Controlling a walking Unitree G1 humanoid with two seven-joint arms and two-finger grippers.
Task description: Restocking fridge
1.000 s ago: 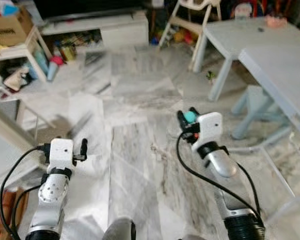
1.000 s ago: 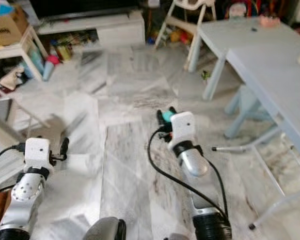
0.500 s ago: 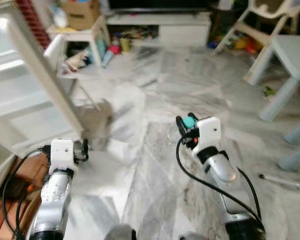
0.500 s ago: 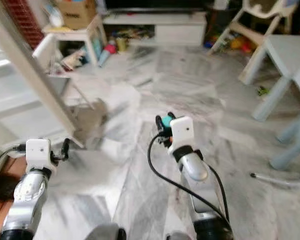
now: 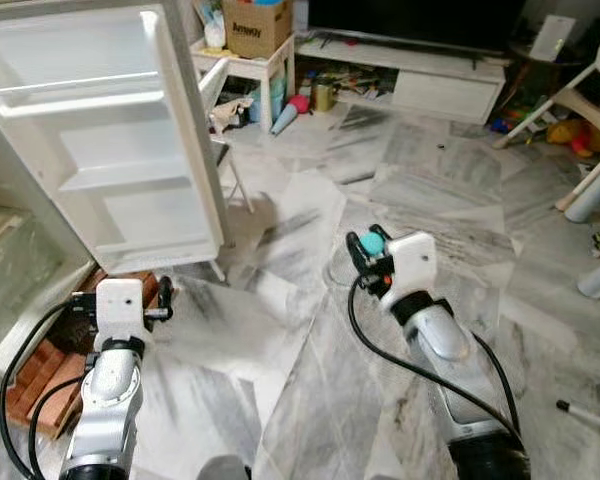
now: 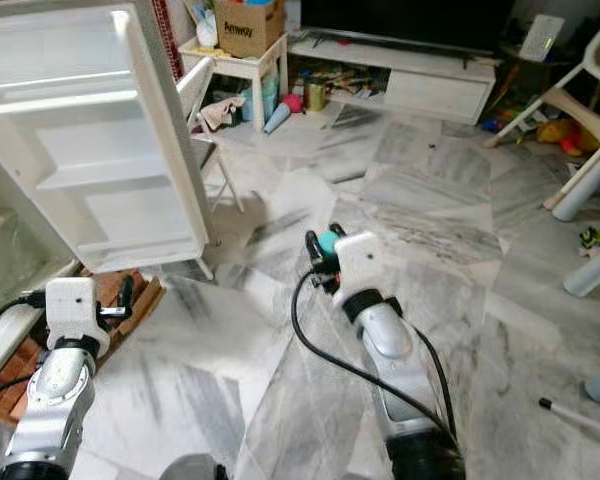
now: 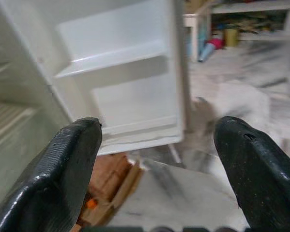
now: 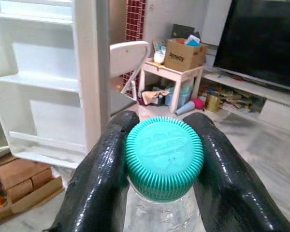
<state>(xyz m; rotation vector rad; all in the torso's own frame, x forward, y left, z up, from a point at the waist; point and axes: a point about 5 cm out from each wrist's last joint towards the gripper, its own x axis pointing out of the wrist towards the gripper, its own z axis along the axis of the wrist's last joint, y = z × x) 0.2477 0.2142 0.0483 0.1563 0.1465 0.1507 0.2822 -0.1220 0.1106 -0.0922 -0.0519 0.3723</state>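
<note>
My right gripper (image 5: 366, 245) is shut on a clear bottle with a teal cap (image 8: 164, 157), held over the marble floor ahead of me; its black fingers (image 8: 104, 179) clamp the cap on either side. The white fridge door (image 5: 120, 150) stands open at the left, with bare door shelves (image 7: 116, 55) facing me. The fridge interior (image 5: 10, 270) lies at the far left. My left gripper (image 5: 162, 300) is open, low at the left near the fridge's foot, with nothing between its fingers (image 7: 63, 179).
Reddish bricks (image 5: 40, 365) lie under the fridge's front edge. A small white table with a cardboard box (image 5: 255, 20) stands behind the door, next to a folding chair (image 6: 195, 95). A TV stand (image 5: 420, 75) runs along the back. Pale table legs (image 5: 595, 190) stand at the right.
The view has swung left: the open fridge door now stands at the left and the pale table has slid off to the right. The right gripper still holds the bottle.
</note>
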